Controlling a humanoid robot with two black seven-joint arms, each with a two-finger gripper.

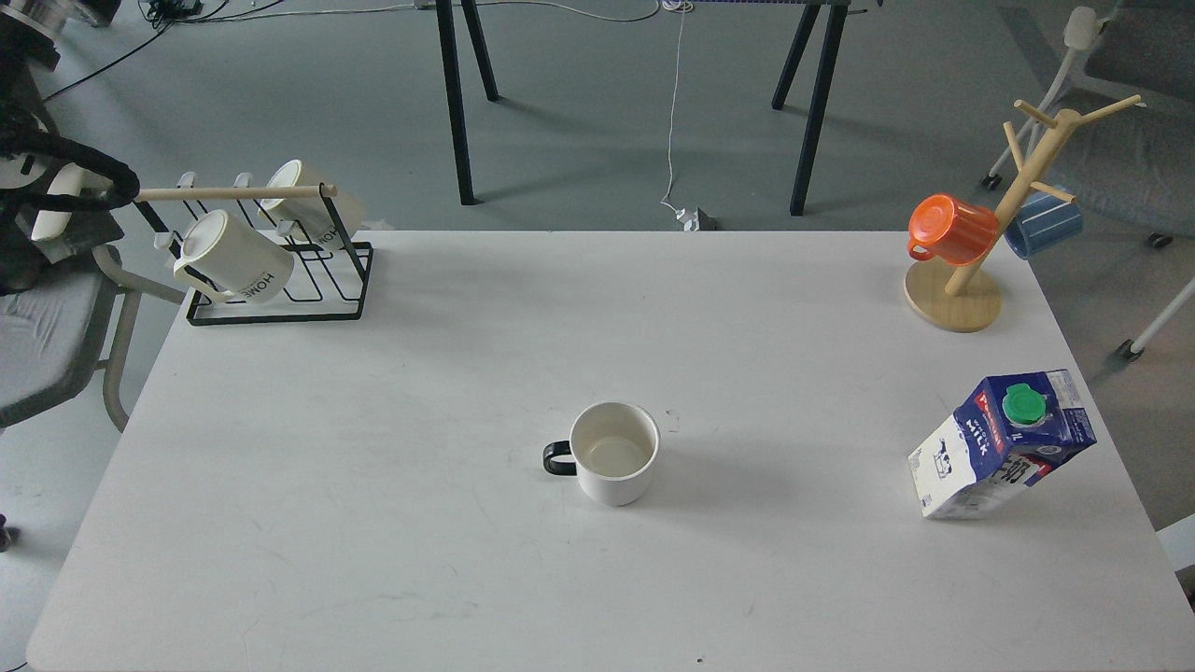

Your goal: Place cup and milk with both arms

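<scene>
The cup [613, 454], a squat white mug with a black loop handle pointing left, stands upright and empty near the middle of the white table [373, 523]. The milk [1001, 442], a blue and white carton with a green cap, stands upright near the table's right edge. Only a dark part of my left arm [37, 159] shows at the far left edge, off the table. Neither gripper is in view. Nothing holds the cup or the milk.
A black wire rack [280, 280] with two cream "HOME" mugs [233, 257] stands at the back left corner. A wooden mug tree [990, 233] with an orange mug [950, 229] and a blue mug [1046, 227] stands at the back right. Chairs flank the table.
</scene>
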